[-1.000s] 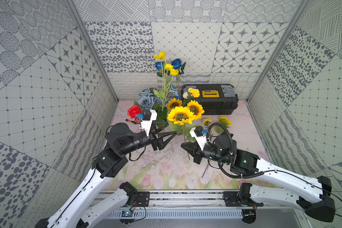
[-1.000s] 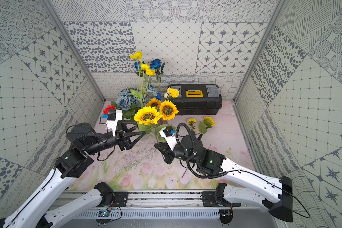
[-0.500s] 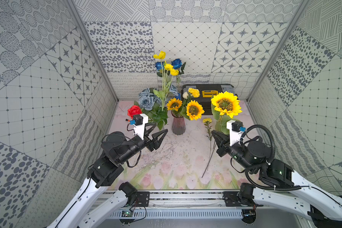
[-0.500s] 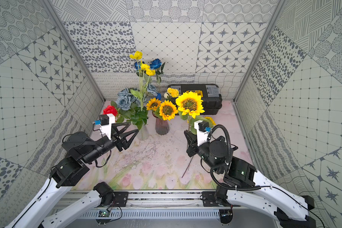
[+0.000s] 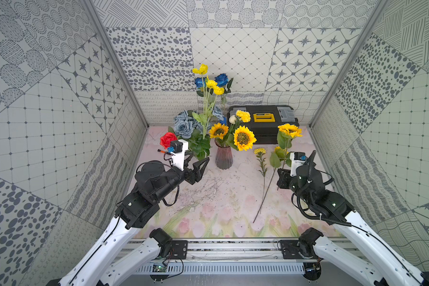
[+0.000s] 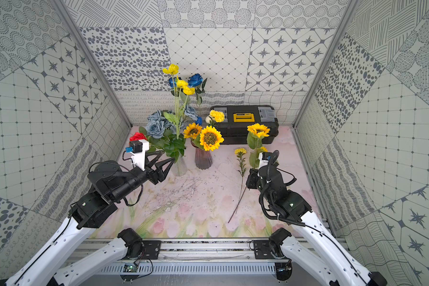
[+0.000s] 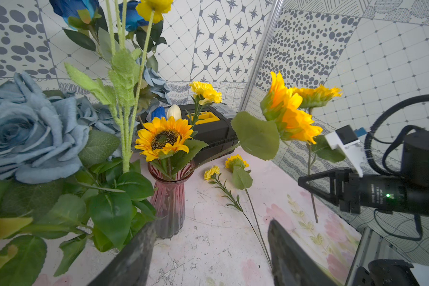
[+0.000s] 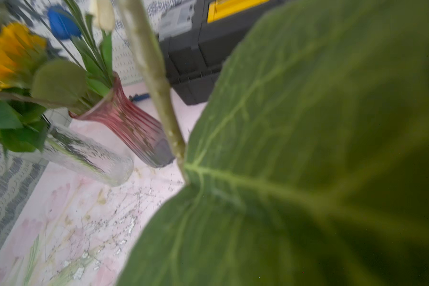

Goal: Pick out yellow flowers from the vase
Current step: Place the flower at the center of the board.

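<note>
The right hand (image 7: 304,183) is clamped on the stem of a sunflower (image 5: 289,130). The flower stands upright over the right side of the worktop (image 5: 223,198). Its head shows in front of the black toolbox (image 5: 263,123), which sits along the back edge toward the back right corner. In the right wrist view a broad green leaf on that stem fills most of the frame. Whether the stem's lower end touches the worktop I cannot tell.

The left hand (image 6: 164,159) hangs near the left edge with its jaws apart and nothing between them. Its tips are just beside the clear vase (image 6: 180,168). That vase carries grey-blue roses (image 5: 183,126), blue roses (image 5: 221,79) and the tall yellow spray (image 5: 212,84), which rises above everything else. A red rose (image 5: 167,139) shows at the left of the bunch.

Next to the clear vase, toward the middle of the worktop and nearer the back edge, stands the pink vase (image 5: 224,158). It holds two more sunflowers (image 5: 244,138), a yellow carnation (image 5: 243,116) and a white tulip (image 5: 232,119).

Two yellow flowers lie flat on the worktop between the pink vase and the right hand — a pompom bloom (image 7: 211,172) and a small yellow head (image 7: 235,161) with a round leaf. Their thin stems run toward the front edge.
</note>
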`<control>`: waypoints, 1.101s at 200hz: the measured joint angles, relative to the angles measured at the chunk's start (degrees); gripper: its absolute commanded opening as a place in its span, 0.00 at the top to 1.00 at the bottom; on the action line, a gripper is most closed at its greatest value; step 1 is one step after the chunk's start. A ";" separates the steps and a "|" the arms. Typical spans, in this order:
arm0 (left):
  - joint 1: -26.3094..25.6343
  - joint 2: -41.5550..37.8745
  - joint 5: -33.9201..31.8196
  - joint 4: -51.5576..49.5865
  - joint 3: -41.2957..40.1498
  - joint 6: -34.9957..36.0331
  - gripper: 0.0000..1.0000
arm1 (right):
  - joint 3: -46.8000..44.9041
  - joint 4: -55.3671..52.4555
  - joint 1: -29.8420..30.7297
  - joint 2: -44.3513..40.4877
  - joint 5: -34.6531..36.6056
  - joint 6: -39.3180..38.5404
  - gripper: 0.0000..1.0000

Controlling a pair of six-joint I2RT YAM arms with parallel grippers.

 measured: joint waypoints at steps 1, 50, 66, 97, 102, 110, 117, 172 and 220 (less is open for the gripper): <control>0.00 0.00 0.00 0.00 0.00 0.00 0.29 | -0.15 0.09 -0.17 0.37 -0.26 0.00 1.00; 0.00 0.39 -2.16 -0.79 0.72 0.59 0.29 | -6.01 4.85 -7.61 11.06 -14.34 2.16 1.00; 0.00 0.70 -2.54 -0.83 0.85 0.81 0.28 | -7.82 6.25 -9.11 14.40 -18.34 2.95 1.00; 0.00 1.73 -2.71 -0.98 1.05 0.98 0.29 | -8.96 8.66 -10.54 20.83 -22.21 3.63 1.00; 0.00 1.86 -2.71 -1.03 1.07 0.98 0.29 | -9.03 9.09 -10.73 21.73 -22.80 3.63 1.00; 0.00 2.14 -2.67 -1.05 1.11 0.98 0.29 | -9.11 9.79 -11.19 23.04 -23.58 3.63 1.00; 0.00 2.32 -2.64 -1.05 1.14 0.98 0.29 | -9.14 10.34 -11.69 24.17 -24.24 3.63 1.00; 0.00 2.71 -2.49 -2.25 1.18 1.38 0.28 | -9.20 12.50 -14.56 30.73 -27.34 3.74 1.00; 0.00 2.05 -2.51 -2.38 1.18 1.46 0.28 | -8.92 12.83 -14.93 33.70 -29.20 3.69 0.82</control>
